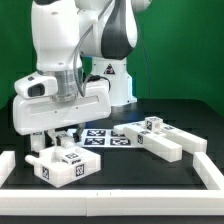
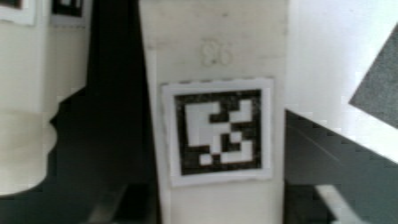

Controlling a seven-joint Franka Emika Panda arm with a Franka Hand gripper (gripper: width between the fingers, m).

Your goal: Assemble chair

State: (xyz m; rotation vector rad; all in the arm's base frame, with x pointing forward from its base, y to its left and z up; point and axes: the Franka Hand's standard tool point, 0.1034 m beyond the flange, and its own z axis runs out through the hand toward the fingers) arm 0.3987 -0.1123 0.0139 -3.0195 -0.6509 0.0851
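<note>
The chair is in loose white parts. In the wrist view a long white bar [image 2: 214, 60] with a black-and-white tag [image 2: 217, 135] runs straight between my gripper's [image 2: 217, 208] jaws, which stand close against its two sides. In the exterior view my gripper [image 1: 52, 140] hangs low over the table at the exterior view's left, just behind a chunky tagged white block [image 1: 65, 166]. The arm's hand hides the grip there, and I cannot tell whether the bar touches that block. More tagged chair parts [image 1: 160, 136] lie at the exterior view's right.
The marker board [image 1: 106, 138] lies flat behind the middle of the black table. Low white border rails run along the front [image 1: 110, 201], the exterior view's left [image 1: 6, 166] and the exterior view's right [image 1: 206, 170]. The robot's base [image 1: 112, 80] stands at the back.
</note>
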